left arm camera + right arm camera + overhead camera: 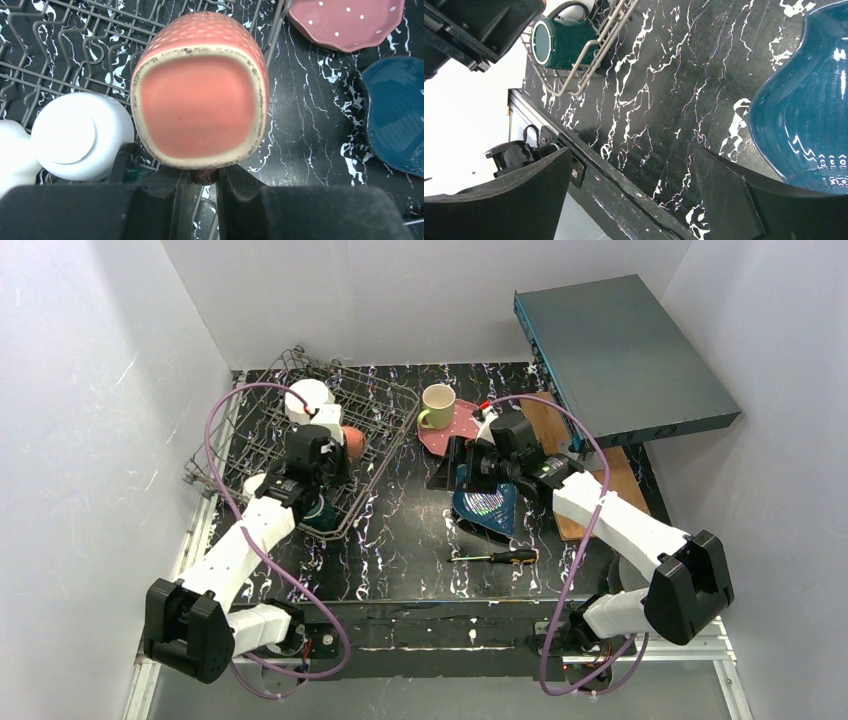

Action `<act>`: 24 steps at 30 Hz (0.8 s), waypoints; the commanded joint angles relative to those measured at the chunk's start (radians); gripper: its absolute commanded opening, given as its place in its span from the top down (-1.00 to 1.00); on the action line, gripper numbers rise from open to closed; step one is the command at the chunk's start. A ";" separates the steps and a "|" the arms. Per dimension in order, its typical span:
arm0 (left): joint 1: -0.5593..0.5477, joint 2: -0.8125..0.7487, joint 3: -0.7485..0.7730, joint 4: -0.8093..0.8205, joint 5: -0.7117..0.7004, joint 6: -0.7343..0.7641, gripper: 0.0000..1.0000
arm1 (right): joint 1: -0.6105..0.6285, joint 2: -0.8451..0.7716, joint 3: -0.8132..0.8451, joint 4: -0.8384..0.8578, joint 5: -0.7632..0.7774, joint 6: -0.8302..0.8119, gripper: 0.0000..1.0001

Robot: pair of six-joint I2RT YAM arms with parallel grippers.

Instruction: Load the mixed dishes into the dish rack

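The grey wire dish rack (pixel 385 405) stands at the back left. My left gripper (pixel 338 445) is over it, shut on the small salmon cup (pixel 353 440). In the left wrist view the cup (pixel 200 95) fills the middle, pinched at its lower edge by my gripper (pixel 205 177). A white bowl (pixel 307 398) and the green-inside cup (pixel 322 512) lie in the rack. The yellow-green mug (pixel 437 405) stands on the pink dotted plate (pixel 462 432). My right gripper (pixel 462 468) is open and empty, just left of the blue leaf-shaped plate (pixel 487 510). The floral cream bowl is out of view.
A black-and-yellow-handled screwdriver (pixel 497 556) lies near the front edge. A flat teal-grey box (pixel 625 350) leans at the back right over a wooden board (pixel 605 475). White walls close in the table on three sides.
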 commanded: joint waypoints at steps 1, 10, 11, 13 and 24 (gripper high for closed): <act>-0.033 -0.030 -0.007 0.057 -0.141 0.066 1.00 | 0.007 -0.066 -0.032 0.069 -0.050 -0.050 -0.96; -0.033 0.141 0.156 0.008 -0.244 0.024 1.00 | 0.009 -0.126 -0.096 0.086 -0.015 -0.172 -0.96; -0.033 0.177 0.185 -0.001 -0.246 0.017 1.00 | 0.008 -0.126 -0.098 0.086 -0.010 -0.173 -0.96; -0.033 0.256 0.245 -0.024 -0.256 0.010 1.00 | 0.009 -0.123 -0.100 0.091 -0.026 -0.173 -0.96; -0.033 0.679 0.583 -0.085 -0.434 0.003 1.00 | 0.019 -0.156 -0.100 0.077 -0.050 -0.170 -0.97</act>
